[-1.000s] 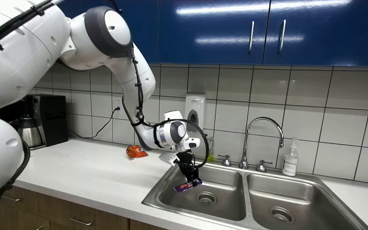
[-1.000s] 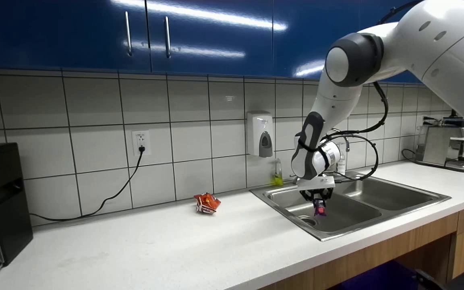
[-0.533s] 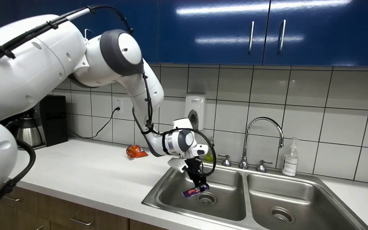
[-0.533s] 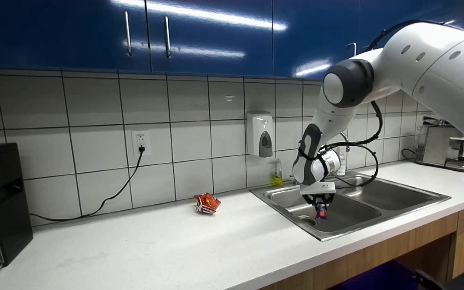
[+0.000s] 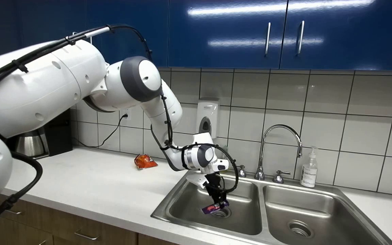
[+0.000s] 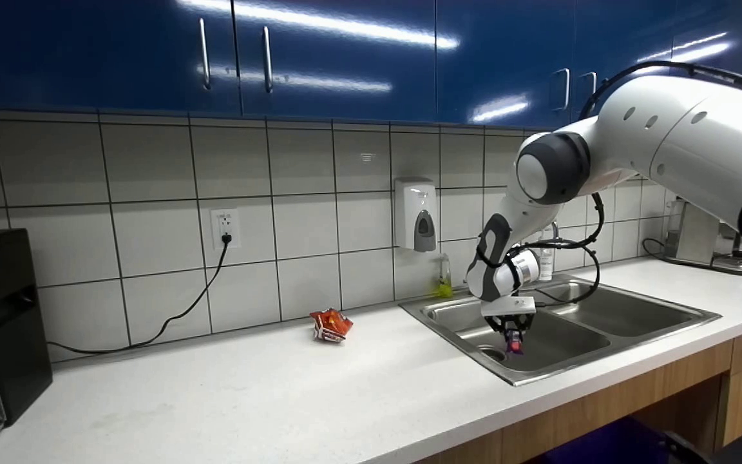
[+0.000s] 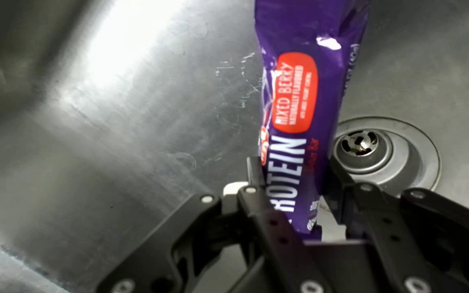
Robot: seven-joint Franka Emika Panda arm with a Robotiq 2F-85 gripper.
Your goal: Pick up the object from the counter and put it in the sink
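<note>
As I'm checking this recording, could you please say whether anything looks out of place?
Two small things: the crumpled orange-red packet on the smooth white countertop resembles litter, and pale scratch-like marks mar one stainless-steel sink basin.

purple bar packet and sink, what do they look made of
The purple packet looks like thin glossy plastic or foil film: it creases and throws a sharp highlight. The sink looks like brushed stainless steel, grey with soft, streaky reflections.

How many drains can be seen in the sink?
2: one drain lies in the basin under the purple packet, which partly hides it in an exterior view; the second drain is in the adjoining basin.
</note>
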